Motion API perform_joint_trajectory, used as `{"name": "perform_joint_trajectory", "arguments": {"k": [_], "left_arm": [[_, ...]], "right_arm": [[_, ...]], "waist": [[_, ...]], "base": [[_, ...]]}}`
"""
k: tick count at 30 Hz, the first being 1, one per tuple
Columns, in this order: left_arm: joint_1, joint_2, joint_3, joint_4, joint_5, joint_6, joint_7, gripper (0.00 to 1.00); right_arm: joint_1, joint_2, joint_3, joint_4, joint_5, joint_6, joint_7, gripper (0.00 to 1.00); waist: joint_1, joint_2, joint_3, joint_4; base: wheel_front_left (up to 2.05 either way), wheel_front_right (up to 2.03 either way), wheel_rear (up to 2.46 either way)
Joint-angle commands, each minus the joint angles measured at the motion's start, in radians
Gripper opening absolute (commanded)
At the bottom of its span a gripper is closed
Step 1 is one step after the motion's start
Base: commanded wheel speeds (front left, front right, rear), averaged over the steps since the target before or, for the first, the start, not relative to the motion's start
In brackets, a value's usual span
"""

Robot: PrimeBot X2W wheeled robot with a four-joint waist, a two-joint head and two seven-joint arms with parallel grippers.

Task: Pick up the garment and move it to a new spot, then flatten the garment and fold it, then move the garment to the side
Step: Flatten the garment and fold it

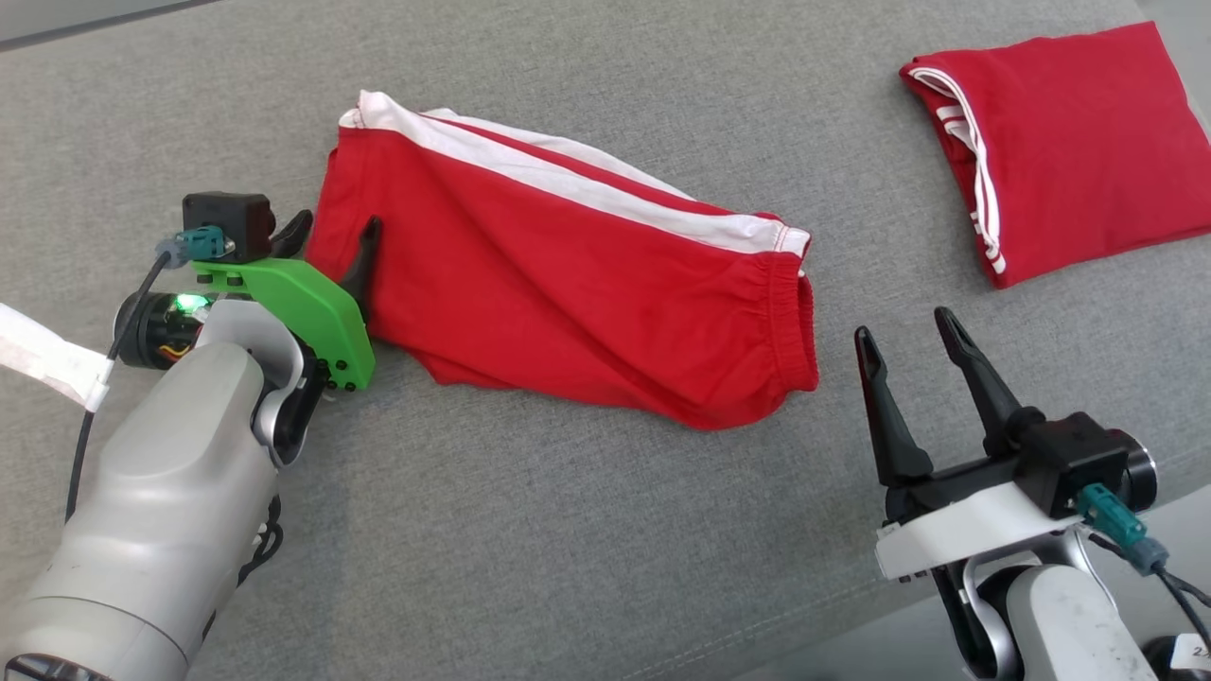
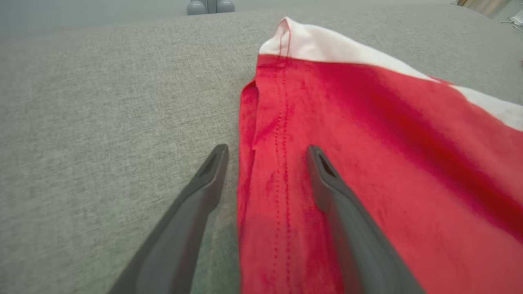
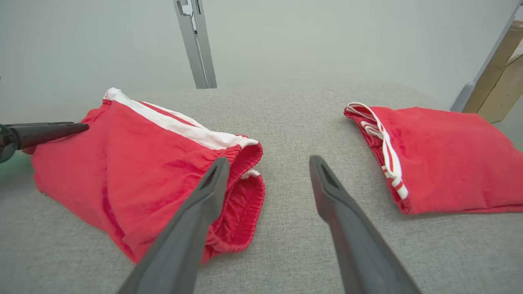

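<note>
Garment (image 1: 568, 303) of creased red cloth, white-striped, lies on grey woven surface (image 1: 568, 567).

Small white tag (image 1: 1194, 653) seen at lower right corner of head view, just below teal connector (image 1: 1118, 532) and its dark cable. Dark printed characters noted on tag. First character read as "2"; remainder cut off by frame edge and too small to be made out. Nothing else legible found in wrist views.
</note>
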Motion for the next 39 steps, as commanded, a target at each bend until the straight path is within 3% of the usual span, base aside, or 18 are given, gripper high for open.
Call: {"name": "perform_joint_trajectory", "arguments": {"k": [1, 6, 11, 12, 13, 15, 23, 39], "left_arm": [[0.008, 0.005, -0.002, 0.008, -0.008, 0.008, 0.011, 1.00], [0.015, -0.008, -0.002, 0.035, -0.022, 0.027, 0.055, 1.00], [0.053, -0.050, -0.014, 0.041, -0.065, -0.010, 0.150, 1.00], [0.063, -0.058, -0.020, 0.040, -0.071, -0.018, 0.173, 0.61], [0.071, -0.063, -0.027, 0.037, -0.073, -0.022, 0.189, 0.46], [0.088, -0.072, -0.032, 0.029, -0.083, -0.029, 0.200, 0.00], [0.132, -0.071, -0.010, 0.001, -0.096, -0.017, 0.123, 0.00], [0.331, -0.063, 0.048, -0.111, -0.155, 0.019, -0.053, 0.00]], "right_arm": [[-0.006, 0.009, -0.004, 0.011, -0.027, 0.000, -0.024, 1.00], [-0.025, 0.029, -0.038, 0.036, -0.116, 0.000, -0.090, 1.00], [-0.027, 0.037, -0.055, 0.063, -0.135, 0.000, -0.108, 1.00], [-0.029, 0.038, -0.057, 0.068, -0.135, 0.000, -0.110, 1.00], [-0.030, 0.038, -0.058, 0.070, -0.138, 0.000, -0.110, 1.00], [-0.035, 0.039, -0.060, 0.074, -0.144, 0.000, -0.112, 1.00], [-0.050, 0.041, -0.075, 0.100, -0.161, 0.000, -0.103, 1.00], [-0.021, 0.018, -0.074, 0.083, -0.073, 0.000, -0.016, 1.00]], "waist": [[0.0000, 0.0000, 0.015, -0.013], [0.0000, 0.0000, 0.028, -0.018], [0.0000, 0.0000, 0.027, -0.008], [0.0000, 0.0000, 0.026, -0.005], [0.0000, 0.0000, 0.025, -0.002], [0.0000, 0.0000, 0.023, 0.002], [0.0000, 0.0000, 0.003, 0.037], [0.0000, 0.0000, -0.131, 0.145]], "base": [[0.00, 0.00, 0.00], [0.00, 0.00, 0.00], [0.00, 0.00, 0.00], [0.00, 0.00, 0.00], [0.00, 0.00, 0.00], [0.00, 0.00, 0.00], [0.00, 0.00, 0.00], [0.00, 0.00, 0.00]]}}
